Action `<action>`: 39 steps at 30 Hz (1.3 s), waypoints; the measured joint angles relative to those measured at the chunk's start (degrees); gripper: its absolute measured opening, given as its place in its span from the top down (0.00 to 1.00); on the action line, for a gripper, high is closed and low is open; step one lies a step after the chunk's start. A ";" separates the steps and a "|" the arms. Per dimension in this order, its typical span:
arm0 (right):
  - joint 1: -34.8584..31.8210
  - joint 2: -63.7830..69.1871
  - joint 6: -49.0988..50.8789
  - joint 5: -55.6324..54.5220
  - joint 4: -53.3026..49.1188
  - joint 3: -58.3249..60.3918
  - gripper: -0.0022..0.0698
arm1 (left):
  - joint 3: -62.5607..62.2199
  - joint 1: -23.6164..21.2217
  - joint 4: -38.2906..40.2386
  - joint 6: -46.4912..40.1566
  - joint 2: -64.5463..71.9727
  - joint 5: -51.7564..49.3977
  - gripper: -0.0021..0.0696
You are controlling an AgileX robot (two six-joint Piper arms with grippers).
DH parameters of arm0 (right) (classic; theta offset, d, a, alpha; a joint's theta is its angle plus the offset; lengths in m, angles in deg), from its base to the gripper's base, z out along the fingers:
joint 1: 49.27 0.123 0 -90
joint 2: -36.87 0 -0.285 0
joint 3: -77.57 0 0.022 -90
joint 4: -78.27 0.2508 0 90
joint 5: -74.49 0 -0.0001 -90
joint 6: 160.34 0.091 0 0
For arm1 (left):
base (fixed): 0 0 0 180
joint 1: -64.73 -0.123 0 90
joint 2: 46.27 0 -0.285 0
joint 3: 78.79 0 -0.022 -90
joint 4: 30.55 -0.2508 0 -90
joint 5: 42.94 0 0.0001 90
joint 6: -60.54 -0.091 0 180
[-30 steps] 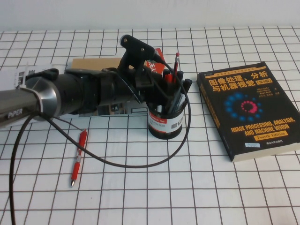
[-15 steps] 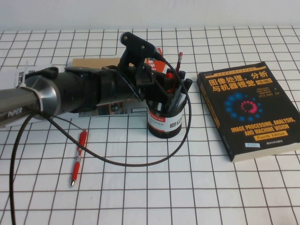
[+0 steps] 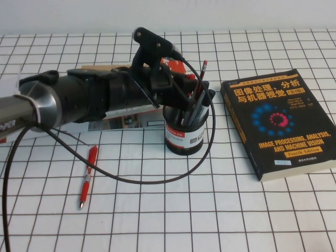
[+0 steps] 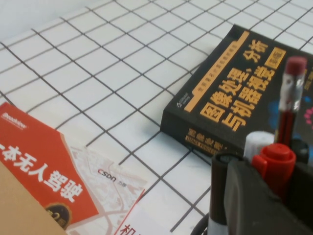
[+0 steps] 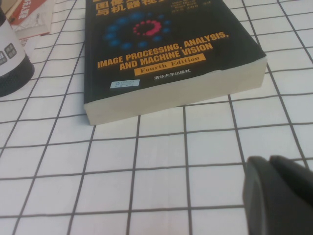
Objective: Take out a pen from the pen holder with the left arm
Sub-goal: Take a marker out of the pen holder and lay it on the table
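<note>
The black pen holder [image 3: 184, 137] stands mid-table with several pens in it. My left gripper [image 3: 195, 94] reaches in from the left, over the holder's mouth. In the left wrist view my left gripper [image 4: 276, 182] is shut on a red-capped pen [image 4: 274, 157]. A black-capped marker [image 4: 220, 191] stands against the outside of one finger. A dark red pen with a red tip [image 3: 203, 68] sticks up highest and leans right. My right gripper [image 5: 281, 196] is shut and hangs low over the table near the book's front corner.
A black textbook [image 3: 275, 121] lies right of the holder. A red booklet [image 3: 176, 65] and a tan-covered book [image 3: 100, 71] lie behind my left arm. A loose red pen [image 3: 88, 176] lies on the grid cloth at front left. The arm's cable loops in front of the holder.
My left gripper has closed around the red-capped pen. The arm shifted slightly up and left, and the pens in the holder now lean to the right.
</note>
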 joint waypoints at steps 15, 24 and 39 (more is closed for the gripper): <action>0.00 0.00 0.00 0.00 0.00 0.00 0.99 | 0.00 0.00 0.00 -1.17 -6.65 1.18 0.80; 0.00 0.00 0.00 0.00 0.00 0.00 0.99 | 0.00 0.03 0.03 -1.69 -18.95 8.12 0.80; 0.00 0.00 0.00 0.00 0.00 0.00 0.99 | 0.75 0.13 1.58 -1.33 -28.12 27.97 0.80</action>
